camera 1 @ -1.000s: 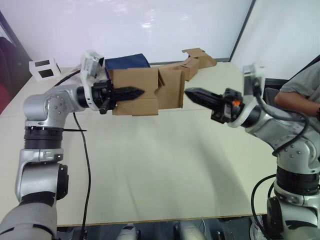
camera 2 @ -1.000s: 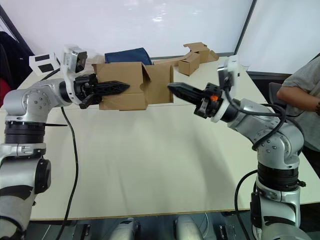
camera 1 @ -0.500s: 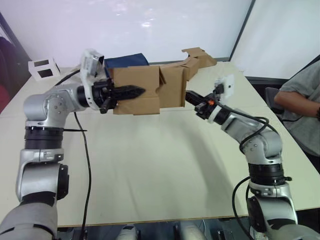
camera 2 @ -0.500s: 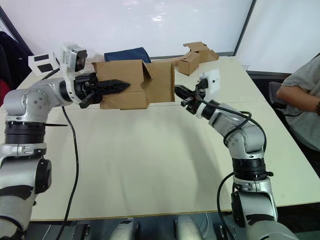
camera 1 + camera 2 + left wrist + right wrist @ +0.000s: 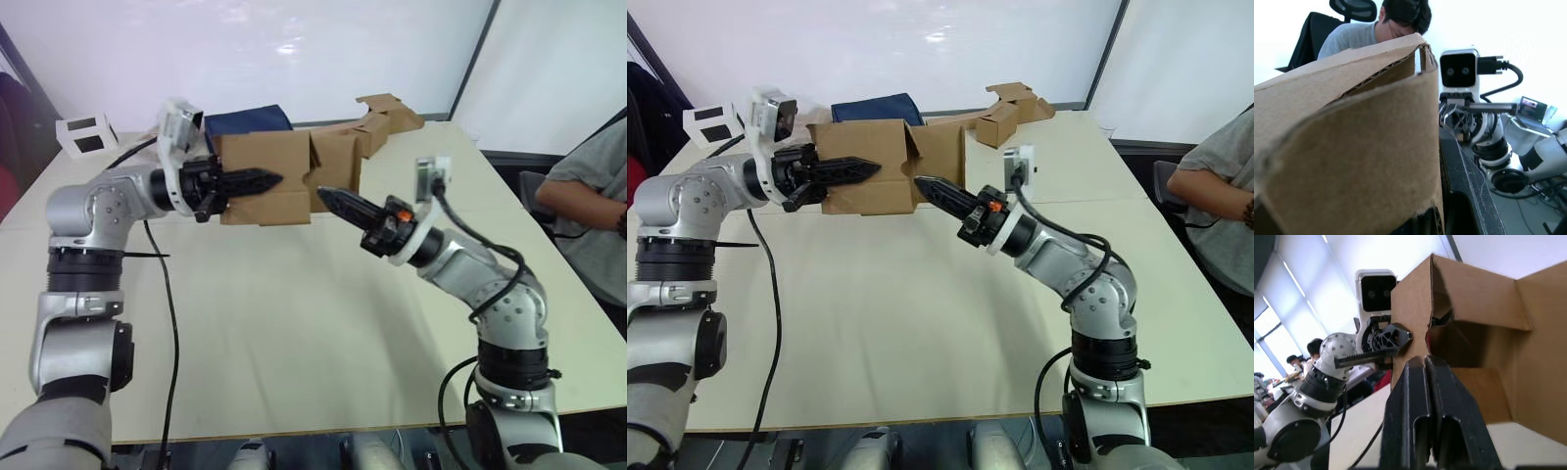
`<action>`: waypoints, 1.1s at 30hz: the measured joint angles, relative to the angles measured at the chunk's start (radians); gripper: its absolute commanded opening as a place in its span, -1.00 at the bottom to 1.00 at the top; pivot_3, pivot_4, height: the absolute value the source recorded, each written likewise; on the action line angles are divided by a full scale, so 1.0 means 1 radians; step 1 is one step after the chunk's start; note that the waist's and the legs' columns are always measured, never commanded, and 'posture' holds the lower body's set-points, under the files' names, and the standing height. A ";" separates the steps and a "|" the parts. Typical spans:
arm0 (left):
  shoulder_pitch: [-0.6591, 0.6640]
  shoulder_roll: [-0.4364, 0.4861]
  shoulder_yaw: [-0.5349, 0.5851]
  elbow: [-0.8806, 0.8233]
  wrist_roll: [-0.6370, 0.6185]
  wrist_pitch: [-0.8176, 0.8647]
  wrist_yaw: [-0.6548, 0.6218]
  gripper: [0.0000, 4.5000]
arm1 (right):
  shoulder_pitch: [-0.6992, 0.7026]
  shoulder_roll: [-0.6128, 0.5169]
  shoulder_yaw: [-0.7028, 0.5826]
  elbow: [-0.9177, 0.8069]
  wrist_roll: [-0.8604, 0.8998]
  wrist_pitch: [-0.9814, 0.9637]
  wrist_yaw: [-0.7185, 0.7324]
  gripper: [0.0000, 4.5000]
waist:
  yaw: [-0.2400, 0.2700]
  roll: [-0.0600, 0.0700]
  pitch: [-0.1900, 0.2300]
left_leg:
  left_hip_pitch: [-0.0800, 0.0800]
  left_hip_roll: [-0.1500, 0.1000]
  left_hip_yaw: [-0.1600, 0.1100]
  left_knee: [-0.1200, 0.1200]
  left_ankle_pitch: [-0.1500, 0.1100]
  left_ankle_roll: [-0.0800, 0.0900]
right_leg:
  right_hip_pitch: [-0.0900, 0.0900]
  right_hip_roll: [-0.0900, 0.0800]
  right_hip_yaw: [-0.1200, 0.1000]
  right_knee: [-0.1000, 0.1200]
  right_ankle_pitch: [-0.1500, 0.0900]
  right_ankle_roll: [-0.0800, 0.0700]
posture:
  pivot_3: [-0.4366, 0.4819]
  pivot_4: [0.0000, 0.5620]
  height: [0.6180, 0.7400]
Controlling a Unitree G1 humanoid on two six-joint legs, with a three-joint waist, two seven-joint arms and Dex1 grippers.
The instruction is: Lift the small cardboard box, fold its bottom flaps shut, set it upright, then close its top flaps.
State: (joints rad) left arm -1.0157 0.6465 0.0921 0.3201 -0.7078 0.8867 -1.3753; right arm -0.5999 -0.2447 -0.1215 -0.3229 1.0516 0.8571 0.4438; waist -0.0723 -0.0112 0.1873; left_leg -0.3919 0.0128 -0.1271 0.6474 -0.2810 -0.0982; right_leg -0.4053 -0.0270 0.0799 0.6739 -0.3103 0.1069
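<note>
Holding the small cardboard box (image 5: pixel 263 179) up off the table (image 5: pixel 294 323), the left gripper (image 5: pixel 263 180) clamps one side wall, one finger lying across the outer face and the other presumably inside; box on its side, well above the tabletop, open end turned toward the right arm; right gripper (image 5: pixel 329 200) has its fingers pressed together, pinching nothing, tip just at the lower edge of that open end; right wrist view looks straight into the hollow, flaps (image 5: pixel 1484 298) standing out from the mouth, none folded in; which end counts as bottom I cannot tell from here; judgement: bottom-flap folding is the step in hand, barely started; handling: box looks light, empty, plain corrugated, stiff along the walls but weak at the scored hinges and cut edges, the left wrist view showing a ragged corrugated edge (image 5: pixel 1352 83); walls will bow under a hard pinch, so the hold is best kept on a wall near a corner, as the left has it; flaps want a flat push near the free edge, not a poke at the crease; surface matt, unlikely to slip; risk: a push on the flap may twist the box in the single grip; behind it, a dark blue item (image 5: pixel 247 121), more cardboard pieces (image 5: pixel 382 119); a person (image 5: pixel 593 186) sits beside the table on the robot's right.
</note>
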 measured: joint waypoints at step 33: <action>0.000 0.000 0.000 0.000 -0.001 -0.001 0.002 -1.00 | 0.000 -0.032 0.017 0.060 -0.059 -0.095 0.059 -0.98 | 0.001 0.000 0.000 | 0.000 0.000 0.000 0.000 0.000 0.000 | 0.000 0.000 0.000 0.000 0.000 0.000 | -0.05 -0.47 1.00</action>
State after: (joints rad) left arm -1.0156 0.6469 0.0923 0.3197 -0.7083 0.8862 -1.3729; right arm -0.5997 -0.2770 -0.1047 -0.2626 0.9929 0.7626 0.5025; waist -0.0712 -0.0111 0.1873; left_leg -0.3918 0.0127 -0.1272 0.6477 -0.2811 -0.0978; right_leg -0.4049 -0.0270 0.0798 0.6744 -0.3103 0.1068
